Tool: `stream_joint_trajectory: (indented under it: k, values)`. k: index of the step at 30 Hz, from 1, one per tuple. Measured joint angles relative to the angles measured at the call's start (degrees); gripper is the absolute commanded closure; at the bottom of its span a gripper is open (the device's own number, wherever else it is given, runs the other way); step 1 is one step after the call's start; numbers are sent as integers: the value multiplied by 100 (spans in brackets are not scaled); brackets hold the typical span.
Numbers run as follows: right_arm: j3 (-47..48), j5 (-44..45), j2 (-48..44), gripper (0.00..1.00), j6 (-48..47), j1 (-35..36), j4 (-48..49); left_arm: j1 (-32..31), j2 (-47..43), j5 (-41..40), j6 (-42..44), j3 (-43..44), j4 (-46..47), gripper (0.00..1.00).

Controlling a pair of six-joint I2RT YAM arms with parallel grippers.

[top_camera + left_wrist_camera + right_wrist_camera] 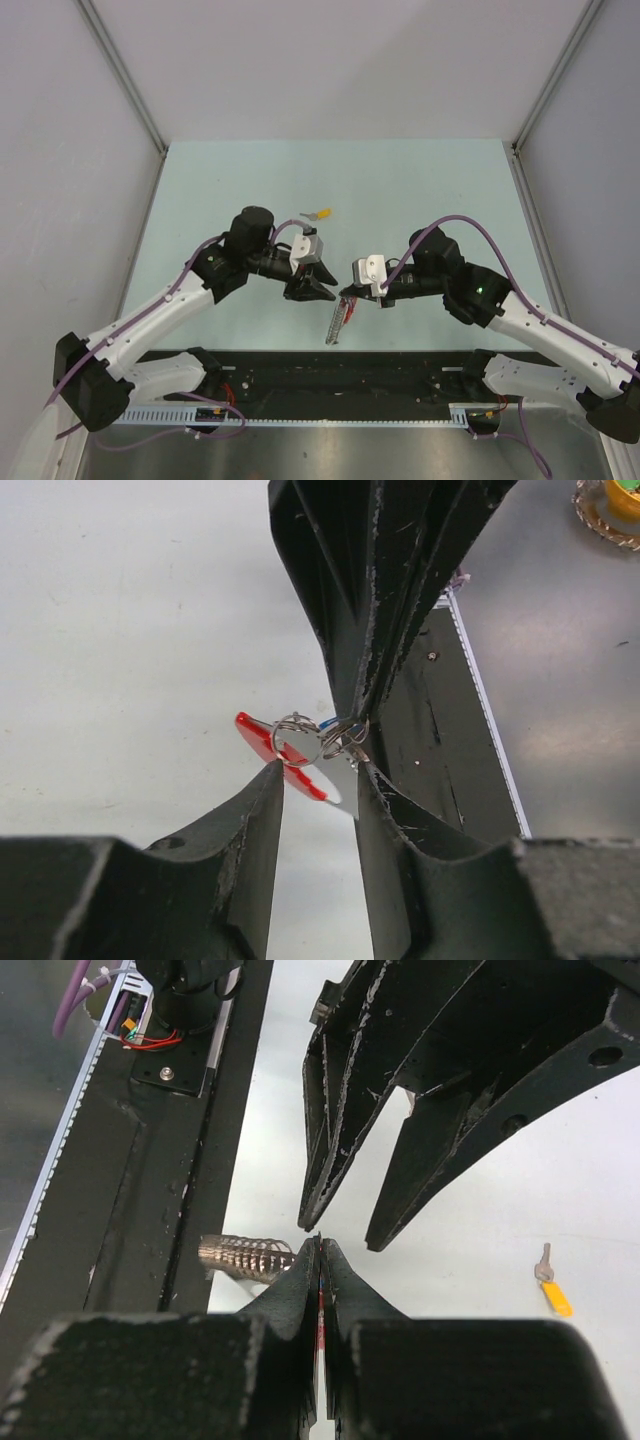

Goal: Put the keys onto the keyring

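The right tool [318,1248] is clenched on the keyring [296,742]. The left tool [318,780] is just short of its ring, jaws apart; it isn't pinching yet. I'd close gently, square to the ring, no twisting. The yellow key [552,1295] lies out beyond the right tool.

Bright, even, diffuse light from overhead in all views; only faint soft shadows under arms on tabletop [420,190]. Left wrist: left gripper [318,770] blurry at 6 o'clock, keyring [300,745] sharp, tabletop washed out approx 10 o'clock. Right wrist: right gripper [320,1245] soft-focus at 6 o'clock, tabletop glare approx 3 o'clock.
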Motion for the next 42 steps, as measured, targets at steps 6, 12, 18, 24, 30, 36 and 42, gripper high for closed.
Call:
stream_joint_trajectory:
  k: [6,12,18,24,30,36,42]
  values:
    - [0,-11,4,100,0,15,0,-118,146,28,44,0,-9,61]
    - [2,-13,7,100,0,31,0,-129,186,37,39,0,-4,61]
    - [11,-31,66,100,0,59,2,-136,186,68,33,0,59,60]
    - [11,-46,79,100,0,63,2,-142,201,179,33,0,116,62]
    - [28,-44,79,100,0,68,2,-173,260,208,35,0,116,77]
    - [31,9,79,100,-2,81,0,-188,280,214,39,0,101,99]
    - [31,304,-76,100,0,85,-210,-195,278,168,35,0,96,100]
